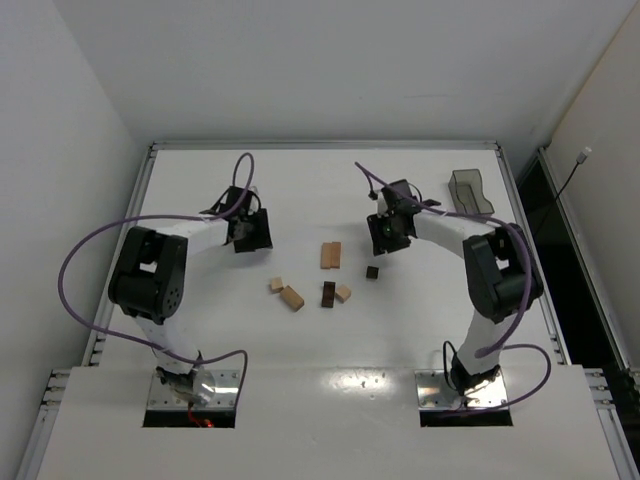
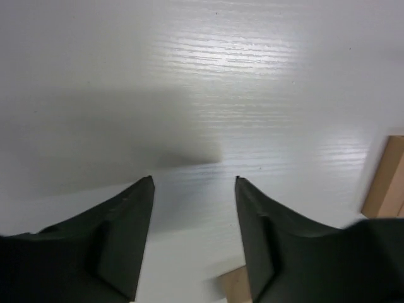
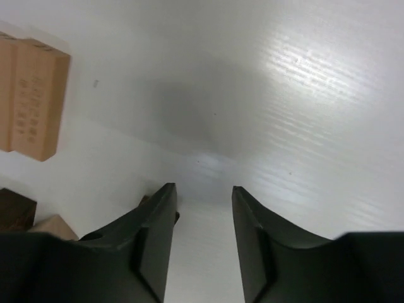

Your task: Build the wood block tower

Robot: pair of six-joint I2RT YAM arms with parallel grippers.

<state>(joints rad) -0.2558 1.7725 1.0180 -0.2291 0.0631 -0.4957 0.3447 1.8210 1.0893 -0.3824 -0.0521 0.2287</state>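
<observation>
Our left tool [image 2: 194, 183] hangs low over the table [image 1: 230, 320], jaws part open with only bare surface between them. Our right tool [image 3: 203, 188] is the same, part open and holding nothing. Between them the wood blocks [image 1: 329, 290] lie loose, none stacked on another. Nearest our bases sit a tan oblong [image 1: 291, 297], a dark oblong [image 1: 328, 295] and, just beside that, a tan cube [image 1: 343, 293]. A small tan block [image 1: 276, 285] lies close behind the tan oblong, a dark cube [image 1: 372, 271] farther out on the right, and farthest a pair of tan oblongs [image 1: 331, 255], flat, long sides touching. Beyond them, in the far right corner, stands a grey bin [image 1: 472, 190].

We judge the first pick to be the step in hand. To do it well we would take a broad piece as base, come down square to its faces with jaws astride the narrow width, and close on its middle so it lifts level. The wood looks plain, flat-faced and crisp-edged; it should sit steady if laid flush.
</observation>
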